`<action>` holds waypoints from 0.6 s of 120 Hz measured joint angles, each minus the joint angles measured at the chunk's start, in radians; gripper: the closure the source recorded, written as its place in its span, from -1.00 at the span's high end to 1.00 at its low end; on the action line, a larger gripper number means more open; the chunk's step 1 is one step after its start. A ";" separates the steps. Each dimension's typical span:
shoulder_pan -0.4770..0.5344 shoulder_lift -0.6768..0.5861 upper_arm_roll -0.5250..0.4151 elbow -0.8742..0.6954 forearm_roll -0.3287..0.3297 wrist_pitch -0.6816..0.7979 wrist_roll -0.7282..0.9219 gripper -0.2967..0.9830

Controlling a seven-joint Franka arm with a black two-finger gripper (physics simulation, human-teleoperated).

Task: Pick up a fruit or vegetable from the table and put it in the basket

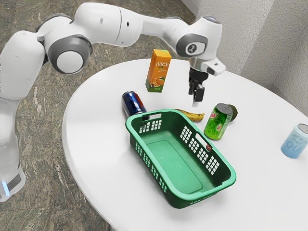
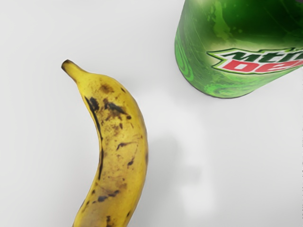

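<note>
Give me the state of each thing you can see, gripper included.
Gripper: above the table, holding nothing
Banana: lying on the table, brown-spotted
Basket: upright, no fruit visible inside
Green can: upright
Light blue can: upright
Dark blue can: seems on its side
Juice carton: upright
Dark round thing: partly hidden by the green can
Red thing: mostly hidden by the basket, state unclear

Bright light, seemingly soft shadow [image 2: 173,172]
</note>
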 joint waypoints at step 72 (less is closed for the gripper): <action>0.031 -0.009 0.007 -0.123 -0.019 0.069 0.085 0.54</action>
